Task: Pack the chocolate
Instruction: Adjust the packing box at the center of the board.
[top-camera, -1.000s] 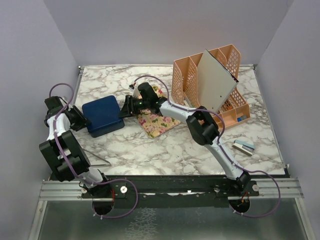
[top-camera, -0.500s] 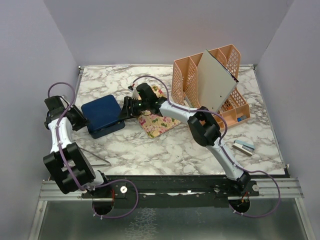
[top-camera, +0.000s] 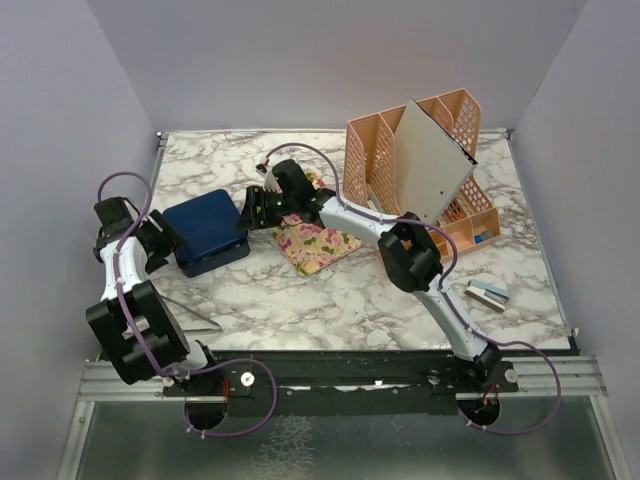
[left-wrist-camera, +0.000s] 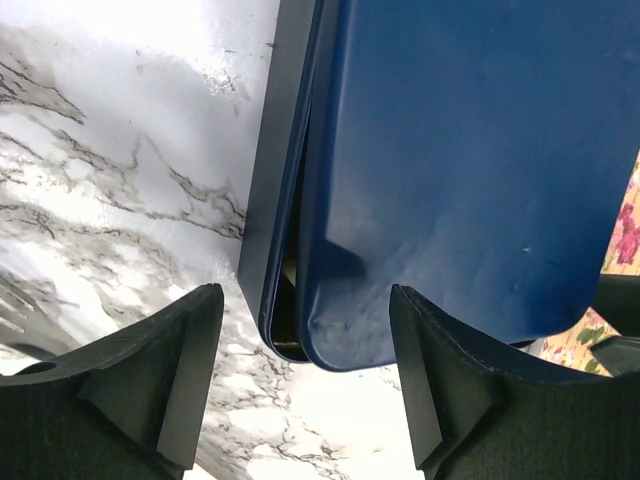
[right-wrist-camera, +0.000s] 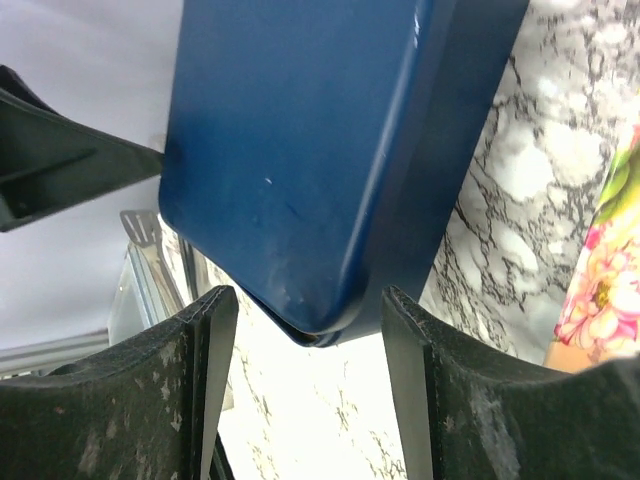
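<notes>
Toward the left edge of the marble bench (top-camera: 330, 290), the left end effector (top-camera: 168, 244) and right end effector (top-camera: 250, 208) have just opened off the lidded blue box (top-camera: 207, 228), chocolate unseen, presumably inside, so packing looks nearly finished.

The surface (top-camera: 350, 290) is white marble veined in grey and black. The box (top-camera: 207, 230) is plain dark blue, lid and base alike. The pouch (top-camera: 318, 245) is tan with pink, red and green flowers. The file rack (top-camera: 372, 165) is peach-orange and its board (top-camera: 432, 160) grey. The left tool (left-wrist-camera: 302, 330) and right tool (right-wrist-camera: 305, 330) are matt black.
</notes>
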